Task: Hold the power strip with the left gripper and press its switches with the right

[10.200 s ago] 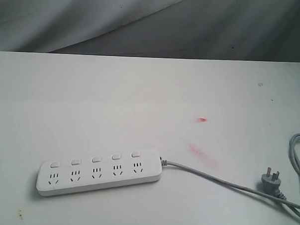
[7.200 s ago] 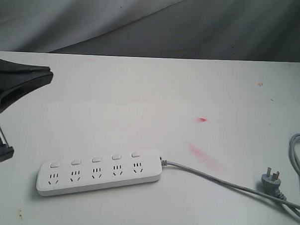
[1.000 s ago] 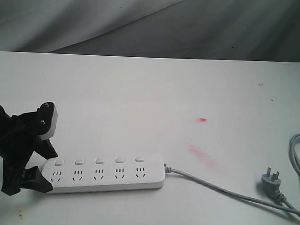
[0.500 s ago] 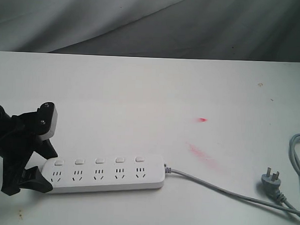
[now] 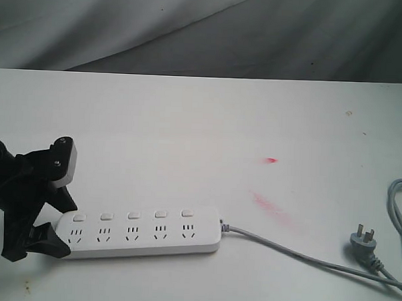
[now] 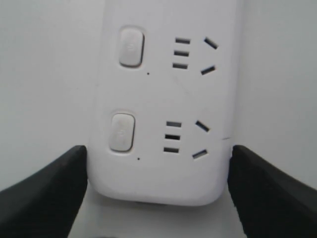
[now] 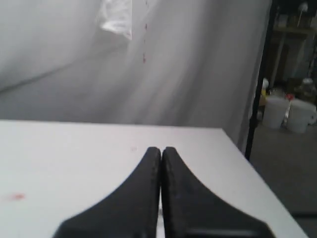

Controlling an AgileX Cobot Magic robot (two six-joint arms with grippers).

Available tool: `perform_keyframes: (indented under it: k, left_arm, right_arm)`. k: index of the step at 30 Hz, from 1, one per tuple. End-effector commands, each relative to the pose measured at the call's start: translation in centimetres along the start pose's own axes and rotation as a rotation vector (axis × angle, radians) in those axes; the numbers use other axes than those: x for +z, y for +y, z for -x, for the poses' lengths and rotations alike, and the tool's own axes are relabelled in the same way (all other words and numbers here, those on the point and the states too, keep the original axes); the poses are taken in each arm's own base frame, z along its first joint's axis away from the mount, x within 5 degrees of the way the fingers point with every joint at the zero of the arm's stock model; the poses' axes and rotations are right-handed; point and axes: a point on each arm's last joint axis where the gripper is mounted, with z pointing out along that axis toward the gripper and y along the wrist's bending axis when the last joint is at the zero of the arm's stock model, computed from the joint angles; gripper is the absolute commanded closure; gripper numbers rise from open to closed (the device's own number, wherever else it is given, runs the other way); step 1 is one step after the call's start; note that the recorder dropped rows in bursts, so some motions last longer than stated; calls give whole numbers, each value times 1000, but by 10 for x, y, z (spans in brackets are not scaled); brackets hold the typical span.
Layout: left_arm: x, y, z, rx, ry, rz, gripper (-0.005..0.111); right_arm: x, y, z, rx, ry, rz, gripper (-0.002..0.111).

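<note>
The white power strip (image 5: 140,233) lies along the table's front, with its five switches (image 5: 133,215) in a row above the sockets. My left gripper (image 5: 63,229) straddles the strip's left end, one black jaw on each long side. In the left wrist view the gripper (image 6: 158,151) presses both sides of the power strip (image 6: 163,99), and two switches (image 6: 122,132) show there. My right gripper (image 7: 161,151) is shut on nothing, above bare table near an edge. It is out of the exterior view.
The grey cord (image 5: 283,251) runs right from the strip to a plug (image 5: 364,241) and loops at the right edge. Red smears (image 5: 268,205) mark the white table (image 5: 189,123). A grey cloth backdrop hangs behind.
Earlier, the left gripper came in from the left and closed round the strip's end, shifting the strip slightly right. Over the last second nothing has moved.
</note>
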Motion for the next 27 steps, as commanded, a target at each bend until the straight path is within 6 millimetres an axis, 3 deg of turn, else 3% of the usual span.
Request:
perform_keyframes:
  k: [1, 4, 8, 10, 13, 17, 23, 27]
  left_arm:
    - [0, -1, 0, 10, -2, -16, 67]
    - [0, -1, 0, 10, -2, -16, 67]
    - [0, -1, 0, 8, -2, -16, 67]
    - [0, -1, 0, 8, -2, -16, 67]
    - [0, -1, 0, 8, -2, -16, 67]
    - [0, -1, 0, 8, -2, -16, 67]
    - [0, -1, 0, 11, -2, -16, 67]
    - [0, -1, 0, 11, -2, -16, 67]
  right_arm:
    - [-4, 0, 25, 149, -293, 18, 108]
    - [-13, -3, 45, 265, -532, 35, 108]
    - [-30, -7, 66, 281, -832, 38, 108]
    - [-34, -11, 69, 375, -896, 36, 108]
    - [-24, -13, 70, 608, -690, 86, 108]
    - [-14, -9, 88, 614, -370, 79, 108]
    - [8, -12, 141, 567, -254, 65, 108]
    - [35, -12, 178, 552, -61, 67, 108]
